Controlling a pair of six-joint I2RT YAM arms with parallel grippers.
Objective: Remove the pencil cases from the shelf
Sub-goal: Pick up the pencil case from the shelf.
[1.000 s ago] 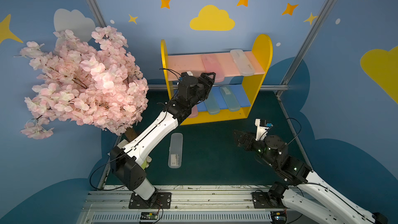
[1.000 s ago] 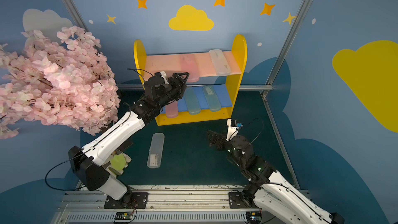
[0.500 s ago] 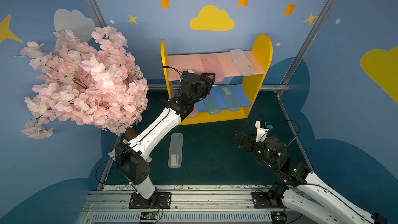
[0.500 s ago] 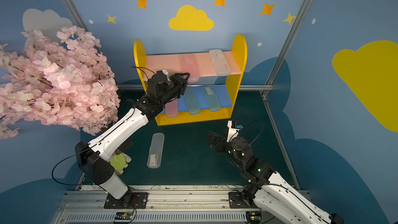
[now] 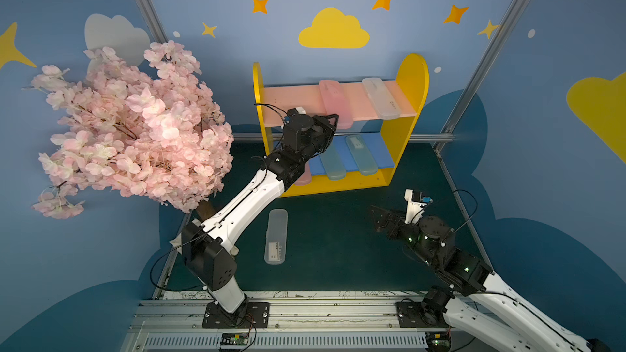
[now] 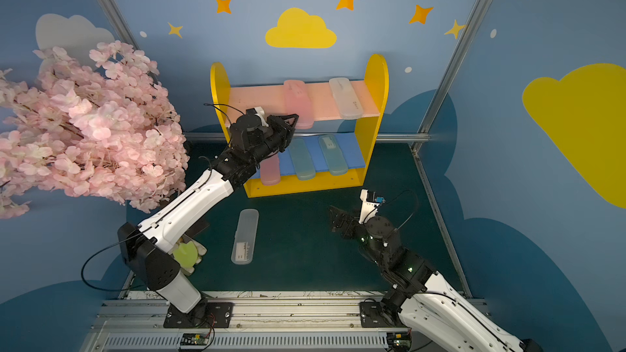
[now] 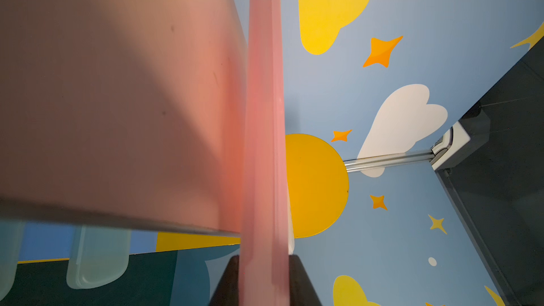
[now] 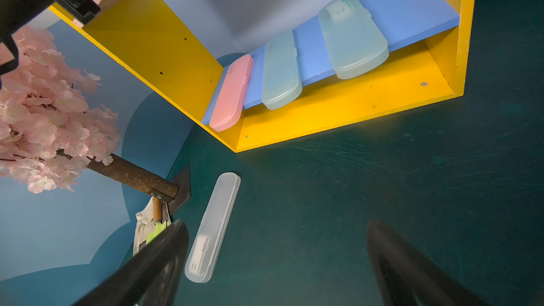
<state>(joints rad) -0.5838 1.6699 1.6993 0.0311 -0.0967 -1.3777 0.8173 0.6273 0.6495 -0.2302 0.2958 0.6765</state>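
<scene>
**Pink case (image 5: 332, 99) pinched at the top board's edge**

Nearest the rail (image 5: 305, 313), one white case (image 5: 276, 236) lies flat on the mat (image 5: 338, 259), already off the shelf (image 5: 411, 76). Just past it, to the right, the right gripper (image 5: 374, 219) hovers low over the mat with its fingers spread wide and nothing between them. It faces the shelf's lower level, which reads as waiting where it cannot cross the working arm.

Farther back, the blue board (image 5: 382, 152) carries three cases: a second pink case (image 8: 232, 92) at its left end, then two teal cases (image 5: 333, 164). All three overhang the board's front edge, so each offers a free end to pinch.

Above them, on the pink board (image 5: 291, 104), the left gripper (image 5: 333, 122) is clamped tight on the near end of the pink case, where it juts past the board. The wrist view shows the case edge-on between the two jaws, held across its thin faces. That hold should let it slide straight out to the front. Its far end has risen off the board, so it has begun to lift.

At the right end of the pink board a second white case (image 5: 381, 98) sits apart, untouched.

Five cases are on the shelf.
</scene>
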